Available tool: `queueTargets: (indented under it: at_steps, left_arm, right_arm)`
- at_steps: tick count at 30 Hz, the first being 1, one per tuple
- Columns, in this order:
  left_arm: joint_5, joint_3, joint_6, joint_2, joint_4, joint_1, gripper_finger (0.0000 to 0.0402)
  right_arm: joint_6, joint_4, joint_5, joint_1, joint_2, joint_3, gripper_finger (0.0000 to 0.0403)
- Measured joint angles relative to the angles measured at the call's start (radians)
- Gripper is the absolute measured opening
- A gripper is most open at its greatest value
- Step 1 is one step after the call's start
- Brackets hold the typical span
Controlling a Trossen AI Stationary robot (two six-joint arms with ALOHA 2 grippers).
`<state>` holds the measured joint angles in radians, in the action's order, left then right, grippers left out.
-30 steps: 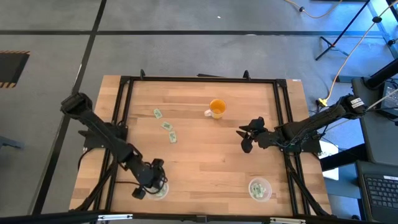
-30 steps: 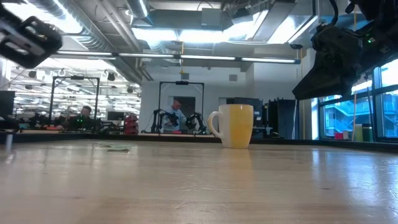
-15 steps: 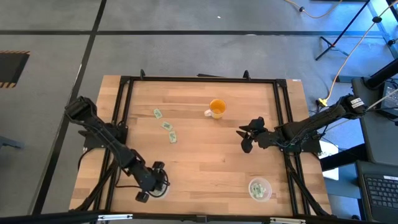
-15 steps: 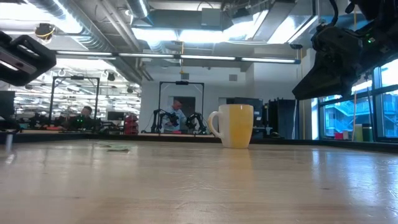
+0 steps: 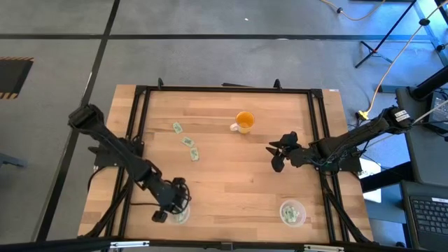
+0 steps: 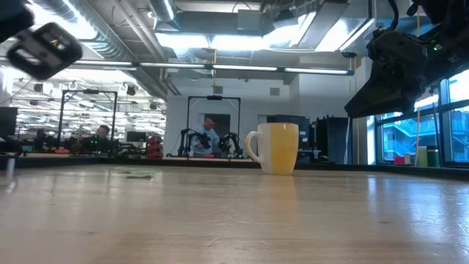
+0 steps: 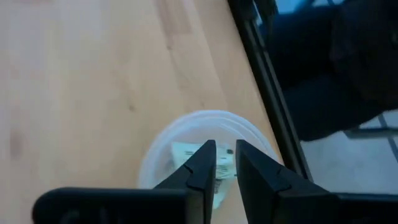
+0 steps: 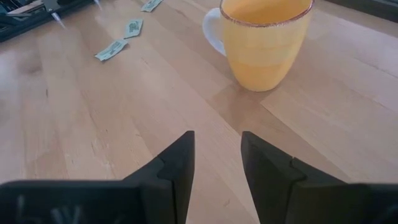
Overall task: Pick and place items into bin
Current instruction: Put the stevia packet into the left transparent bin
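Above the clear bin [image 7: 205,134] — left claw [image 7: 225,163] over a crosswise-lying packet [image 7: 186,151].

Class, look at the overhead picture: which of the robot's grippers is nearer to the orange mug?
Right. The right gripper hovers just beside the orange mug, facing it; the left gripper is far off, over a clear bin at the table's near edge.

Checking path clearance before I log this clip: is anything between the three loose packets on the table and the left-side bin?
Nothing visible. In the high view the three packets lie in a diagonal row left of the orange mug, and bare tabletop runs from them down to the clear bin near the front edge. The left gripper hangs over that bin.
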<state>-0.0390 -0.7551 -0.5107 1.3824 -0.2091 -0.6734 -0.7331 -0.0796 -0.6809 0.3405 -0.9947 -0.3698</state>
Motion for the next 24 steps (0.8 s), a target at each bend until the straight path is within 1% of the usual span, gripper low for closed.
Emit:
queueTargets:
  at_steps: [2, 6, 9, 15, 17, 22, 24]
  left_arm:
    - [0.019, 0.000, 0.000, -0.044, -0.040, 0.031, 0.0054]
    - [0.088, -0.001, 0.004, -0.124, -0.187, 0.130, 0.0052]
    - [0.126, -0.001, 0.084, -0.144, -0.272, 0.217, 0.0055]
    - [0.193, -0.001, 0.361, -0.127, -0.281, 0.376, 0.0055]
    - [0.208, -0.001, 0.401, -0.123, -0.279, 0.430, 0.0053]
    - [0.202, -0.001, 0.476, -0.123, -0.274, 0.563, 0.0057]
    - [0.167, -0.001, 0.507, -0.123, -0.274, 0.613, 0.0064]
  right_arm:
    - [-0.012, 0.000, 0.002, 0.000, 0.000, 0.000, 0.0135]
    - [-0.021, -0.001, 0.002, 0.000, 0.000, 0.000, 0.0135]
    - [-0.021, -0.002, 0.002, 0.000, 0.000, 0.000, 0.0135]
    - [-0.020, -0.002, 0.002, 0.000, 0.000, 0.000, 0.0135]
    - [-0.019, -0.004, 0.002, 0.000, 0.000, 0.000, 0.0135]
    - [-0.017, -0.009, 0.003, 0.000, 0.000, 0.000, 0.0135]
    - [-0.015, -0.009, 0.003, 0.000, 0.000, 0.000, 0.0135]
